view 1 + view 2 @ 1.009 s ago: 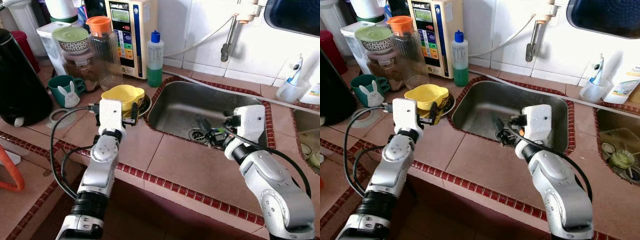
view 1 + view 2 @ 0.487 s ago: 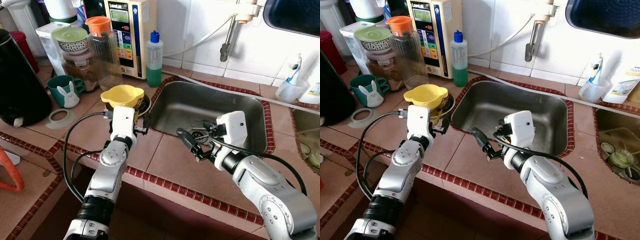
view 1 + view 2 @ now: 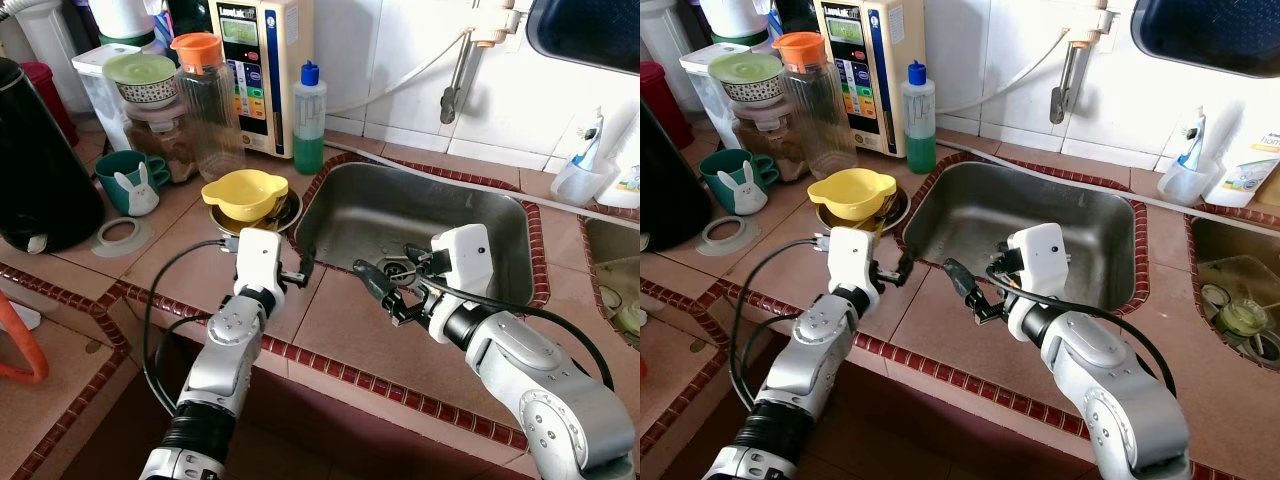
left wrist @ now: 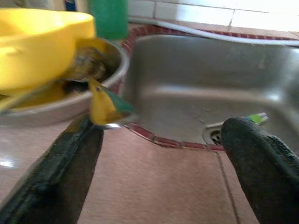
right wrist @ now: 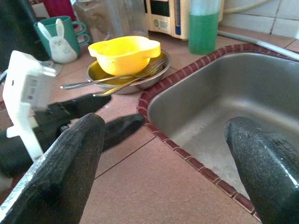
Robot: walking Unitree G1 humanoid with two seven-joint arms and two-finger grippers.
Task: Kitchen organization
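Yellow bowl point(image 3: 244, 192) sits in steel dish point(image 3: 225, 218) with 2 forks point(image 5: 117, 82) beside sink point(image 3: 520, 222), likely light, stiff, slick, best pinched at rim; left gripper point(image 3: 298, 269) and right gripper point(image 3: 385, 292) both spread wide, empty.

The yellow bowl point(image 4: 42, 46) is being cut off by the left wrist view's edge and blurred there. The utensils point(image 5: 117, 79) beneath it are being partly hidden. The sink drain point(image 3: 400, 270) is being covered by the right pincer point(image 3: 385, 290).
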